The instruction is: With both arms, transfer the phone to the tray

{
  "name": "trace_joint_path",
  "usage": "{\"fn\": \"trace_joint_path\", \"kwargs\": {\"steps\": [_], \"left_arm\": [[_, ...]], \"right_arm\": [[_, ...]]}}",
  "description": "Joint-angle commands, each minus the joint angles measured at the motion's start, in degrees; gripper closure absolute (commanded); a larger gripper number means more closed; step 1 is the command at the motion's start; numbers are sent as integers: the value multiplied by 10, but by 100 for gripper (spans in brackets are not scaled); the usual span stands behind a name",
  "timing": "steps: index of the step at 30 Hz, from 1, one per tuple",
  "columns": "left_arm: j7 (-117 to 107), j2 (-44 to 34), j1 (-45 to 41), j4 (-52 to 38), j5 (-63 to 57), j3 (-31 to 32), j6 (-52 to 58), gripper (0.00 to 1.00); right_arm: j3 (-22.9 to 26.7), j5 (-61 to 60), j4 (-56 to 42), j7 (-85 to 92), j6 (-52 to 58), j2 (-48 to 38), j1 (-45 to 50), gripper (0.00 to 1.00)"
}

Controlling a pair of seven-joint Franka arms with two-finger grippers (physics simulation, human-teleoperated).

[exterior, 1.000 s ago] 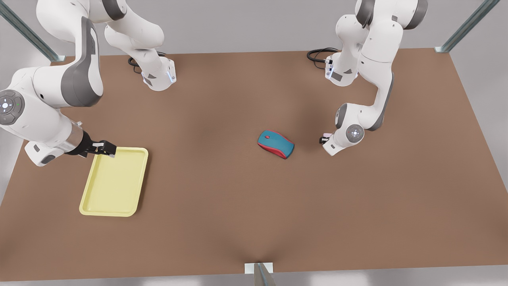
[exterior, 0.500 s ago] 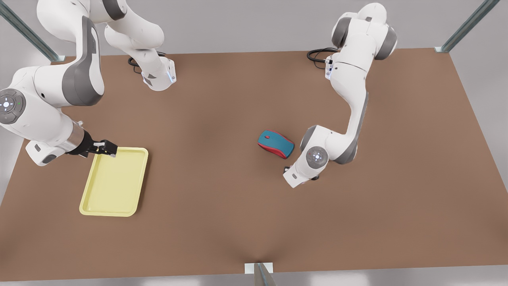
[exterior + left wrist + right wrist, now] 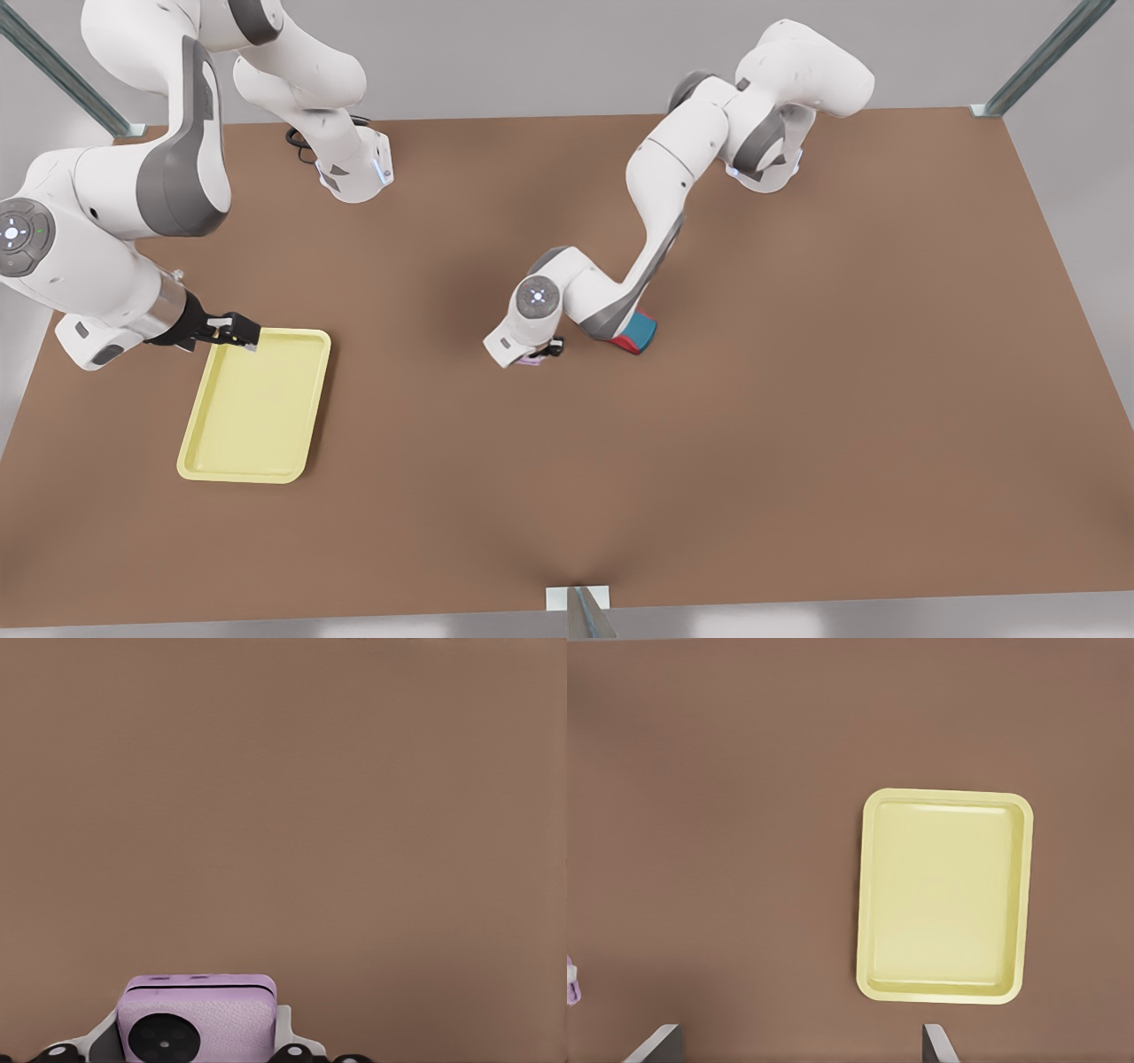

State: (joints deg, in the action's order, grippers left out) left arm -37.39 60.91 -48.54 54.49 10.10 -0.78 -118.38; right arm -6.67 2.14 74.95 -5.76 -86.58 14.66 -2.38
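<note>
So the left gripper (image 3: 542,353) is clamped on the phone (image 3: 197,1020) mid-table, probably for a handoff; right gripper (image 3: 232,331) waits spread open by the tray (image 3: 255,403).

— What's on my table?
— One phone (image 3: 197,1019), one tray (image 3: 255,406), one mouse (image 3: 636,331).
— And of me?
— Two arms, two grippers: left gripper (image 3: 542,351), right gripper (image 3: 232,331).

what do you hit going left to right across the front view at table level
right claw at the tray's far corner → yellow tray → left claw holding the pink phone → teal and red mouse, partly under that arm.
</note>
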Motion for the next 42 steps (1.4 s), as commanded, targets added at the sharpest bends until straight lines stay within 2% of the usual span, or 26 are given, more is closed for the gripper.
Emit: {"fn": "trace_joint_path", "kwargs": {"steps": [1,4,5,9,10,12,13,14,15,16,17,18,19,23,24,25,28,29,30,31,36,39,42], "left_arm": [[-200,11,-1,-10,5,1,-68,23],[-176,32,-13,-12,4,0,-68,22],[-176,32,-13,-12,4,0,-68,0],[-177,26,-18,-11,4,-3,-60,0],[-163,-39,-8,-3,0,-3,15,0],[18,-191,103,-1,-23,-4,318,0],[104,-252,185,-2,-38,-4,394,0],[158,-281,230,-2,-72,-4,448,0],[217,-299,258,-2,-133,-4,484,0],[263,-349,310,42,-144,1,485,0],[337,-461,330,216,-143,1,389,0],[347,-528,358,315,-131,3,318,0],[398,-541,361,338,-126,1,324,0],[391,-521,361,304,-97,2,386,0],[392,-503,360,251,-93,2,396,0],[391,-508,361,249,-92,-1,401,0],[391,-494,361,249,-86,-4,412,0],[390,-488,361,249,-85,-3,406,0],[388,-464,361,249,-84,-3,407,0],[389,-464,361,249,-77,-4,406,0],[391,-458,361,249,-76,-4,402,0],[391,-454,361,249,-75,-4,402,0],[391,-441,361,249,-76,-4,391,0]], "right_arm": [[0,0,0,0,0,-1,0,0],[1,0,0,0,0,0,0,0],[1,0,0,0,0,0,0,0],[1,0,0,0,0,0,0,0],[1,0,0,0,-1,0,0,0],[-1,0,-1,0,0,1,6,0],[-1,0,-1,0,0,0,6,0],[-1,0,-1,0,0,1,6,0],[-1,0,-1,0,0,1,6,0],[-1,0,-1,0,-1,1,6,0],[-1,0,-1,0,0,1,6,0],[-1,0,-1,0,0,1,6,0],[-1,0,-1,0,0,0,6,0],[-4,-1,-1,1,0,0,9,0],[-39,0,1,2,-3,1,22,0],[-62,5,-3,0,-7,34,47,0],[-66,1,-7,4,-39,111,112,0],[-107,4,-11,-6,-78,141,113,0],[-111,3,-10,-80,-90,159,113,0],[-113,15,-9,-179,-100,165,155,0],[-113,45,-11,-489,-212,248,234,0],[-113,45,-9,-522,-281,282,237,0],[-111,46,-9,-522,-286,310,242,0]]}}
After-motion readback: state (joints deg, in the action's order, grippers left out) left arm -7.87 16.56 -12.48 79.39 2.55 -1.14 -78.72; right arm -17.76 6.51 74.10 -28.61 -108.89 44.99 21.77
